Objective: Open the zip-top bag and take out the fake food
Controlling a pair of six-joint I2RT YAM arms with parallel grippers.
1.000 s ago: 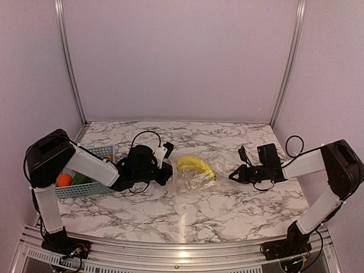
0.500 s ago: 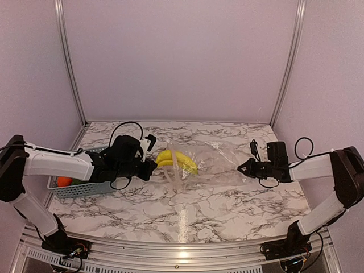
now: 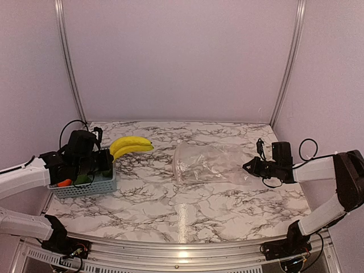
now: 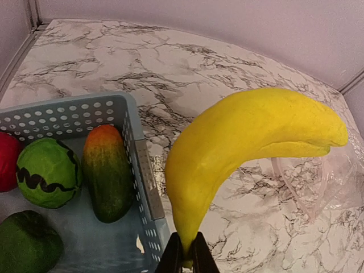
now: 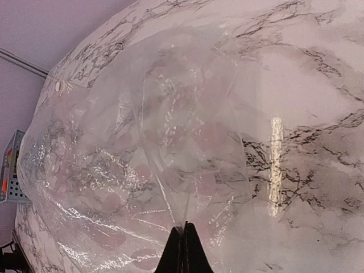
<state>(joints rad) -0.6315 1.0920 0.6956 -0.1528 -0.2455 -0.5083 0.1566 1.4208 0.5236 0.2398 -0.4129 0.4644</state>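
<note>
We log the left gripper (image 4: 185,256) closed on the stem end of the yellow banana (image 4: 244,136), beside the light blue basket (image 4: 74,111); in it lie a red fruit (image 4: 5,162), watermelon (image 4: 48,173), mango (image 4: 108,176) and another green piece (image 4: 28,244). The right gripper (image 5: 183,242) pinches the zip-top bag (image 5: 142,142): clear, crinkled, on the marble table (image 4: 170,57).

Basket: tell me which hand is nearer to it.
Left. The left hand holds the banana at the basket's right wall; the right hand is far off to the right, pinching the bag.

bag (image 5: 142,142): clear plastic, shiny and crinkly
banana (image 4: 250,136): yellow plastic, smooth, a bit dull
basket (image 4: 74,111): light blue plastic, full of holes
counter (image 3: 142,199): marble look, glossy
</note>
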